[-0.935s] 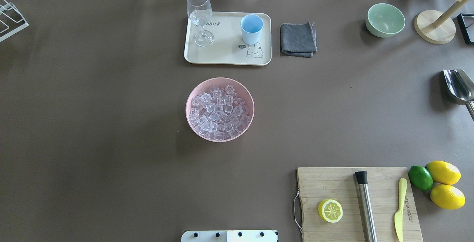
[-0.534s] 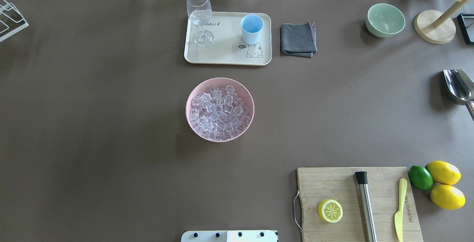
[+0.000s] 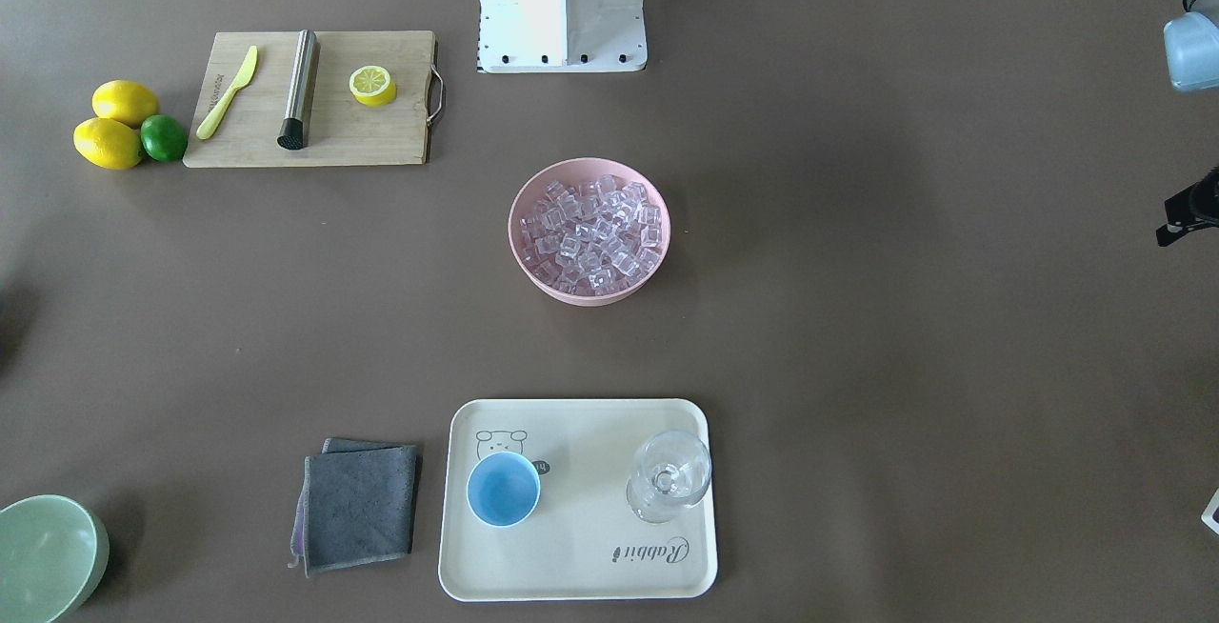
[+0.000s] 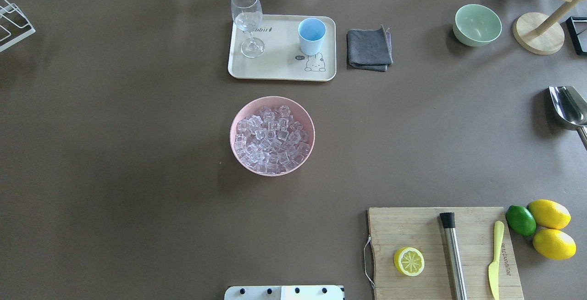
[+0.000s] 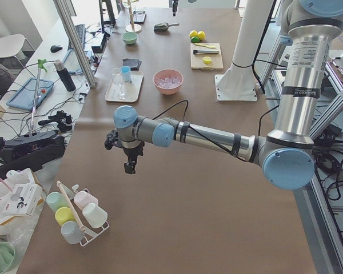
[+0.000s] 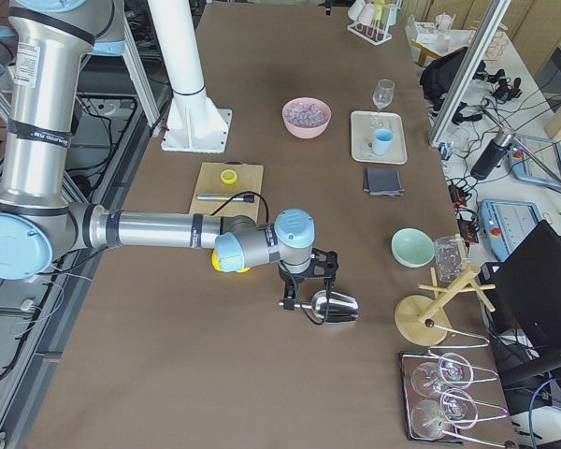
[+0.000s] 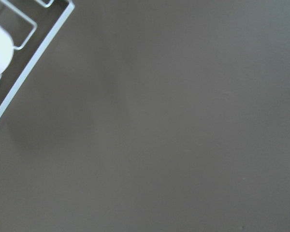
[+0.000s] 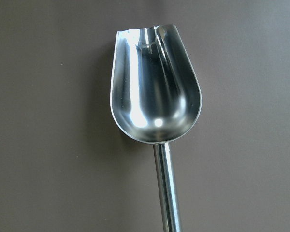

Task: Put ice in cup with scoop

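The ice (image 4: 270, 137) fills a pink bowl (image 4: 238, 116) at the table's middle. Behind it, the light-blue cup (image 4: 312, 36) stands upright on a cream tray (image 4: 279, 68), beside a stemmed glass (image 4: 247, 20). The silver scoop (image 4: 567, 106) lies at the table's right edge; the right wrist view looks straight down on the scoop's trough (image 8: 154, 87), and its handle runs to the bottom edge. In the exterior right view my right gripper (image 6: 295, 301) hangs at the scoop's handle end; I cannot tell its state. My left gripper (image 5: 128, 165) hovers over bare table far to the left; I cannot tell its state either.
A cutting board (image 4: 472, 226) at the front right carries a lemon half (image 4: 408, 261), a steel cylinder (image 4: 453, 254) and a yellow knife (image 4: 495, 258). Whole lemons and a lime (image 4: 520, 220) lie beside it. A grey cloth (image 4: 369, 48), a green bowl (image 4: 477, 25), a wooden stand (image 4: 539, 34) and a wire rack (image 4: 13, 25) line the far side.
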